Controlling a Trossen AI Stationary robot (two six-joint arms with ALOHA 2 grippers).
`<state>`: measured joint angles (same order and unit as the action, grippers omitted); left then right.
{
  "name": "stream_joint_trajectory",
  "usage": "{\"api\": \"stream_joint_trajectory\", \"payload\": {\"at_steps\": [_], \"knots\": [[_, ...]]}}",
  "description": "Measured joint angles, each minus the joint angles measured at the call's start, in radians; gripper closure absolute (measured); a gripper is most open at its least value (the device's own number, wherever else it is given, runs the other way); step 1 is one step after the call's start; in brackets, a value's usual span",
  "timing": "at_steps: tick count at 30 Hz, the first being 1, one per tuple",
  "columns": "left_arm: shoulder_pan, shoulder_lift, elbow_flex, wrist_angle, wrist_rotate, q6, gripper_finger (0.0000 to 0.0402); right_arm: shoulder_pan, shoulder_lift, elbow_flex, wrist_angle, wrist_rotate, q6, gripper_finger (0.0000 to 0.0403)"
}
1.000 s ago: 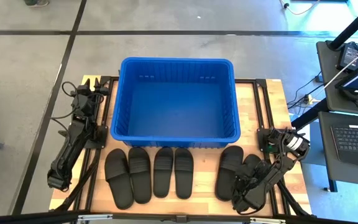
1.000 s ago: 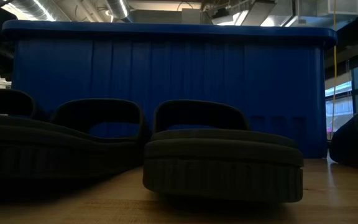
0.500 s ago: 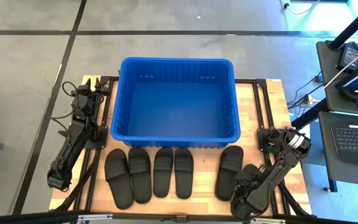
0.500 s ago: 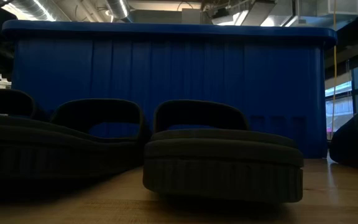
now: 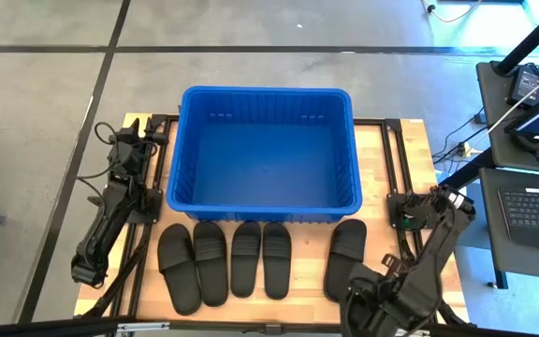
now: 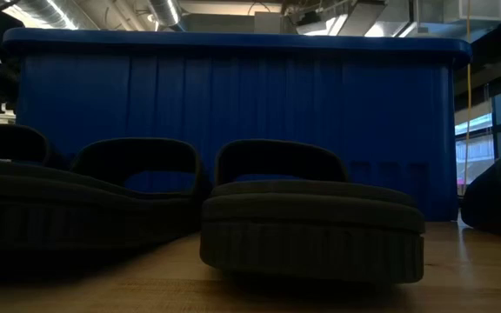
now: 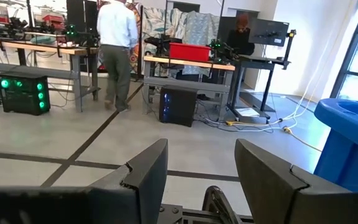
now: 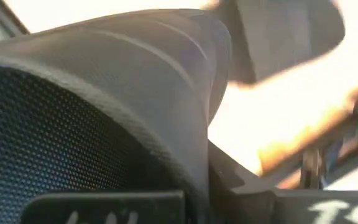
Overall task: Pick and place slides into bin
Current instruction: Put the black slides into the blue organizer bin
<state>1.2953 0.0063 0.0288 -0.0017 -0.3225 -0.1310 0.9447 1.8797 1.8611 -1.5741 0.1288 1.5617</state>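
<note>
Black slides [image 5: 225, 259] — five lie before one blue bin [image 5: 264, 156], a sixth clamped in the right jaws [image 5: 368, 298] — left jaws [image 5: 141, 129] parted, empty.

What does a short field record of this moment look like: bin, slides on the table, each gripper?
bin: blue bin, nothing visible inside
slides on table: five black slides in a row in front of the bin
sixth slide: close against the right wrist camera
right gripper: at the table's front right corner, shut on the sixth slide
left gripper: parked beside the bin's left wall, open

Wooden table [image 5: 410, 168] with bin [image 5: 262, 103], slides [image 5: 211, 262]
</note>
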Motion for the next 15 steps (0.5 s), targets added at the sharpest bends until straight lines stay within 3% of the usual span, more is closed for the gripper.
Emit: {"api": "stream_joint_trajectory", "payload": {"at_steps": [3,5,8,10,12,15], "knots": [[0.000,0.000,0.000,0.000,0.000,0.000,0.0220,-0.009,0.000,0.119,0.003,0.153,-0.061,0.0386],[0.000,0.000,0.000,0.000,0.000,0.000,0.0220,-0.019,0.000,0.190,0.005,0.316,-0.149,0.0386],[0.000,0.000,0.000,0.000,0.000,0.002,0.0220,-0.055,0.000,0.281,0.005,0.605,-0.367,0.0386],[0.000,0.000,0.000,0.000,0.000,0.002,0.0220,-0.093,0.000,0.337,0.003,0.744,-0.549,0.0386],[0.000,0.000,0.000,0.000,0.000,0.002,0.0220,-0.144,0.000,0.394,0.002,0.842,-0.725,0.0386],[0.000,0.000,0.000,0.000,0.000,0.002,0.0220,-0.249,0.000,0.473,0.003,0.898,-0.957,0.0386]]}}
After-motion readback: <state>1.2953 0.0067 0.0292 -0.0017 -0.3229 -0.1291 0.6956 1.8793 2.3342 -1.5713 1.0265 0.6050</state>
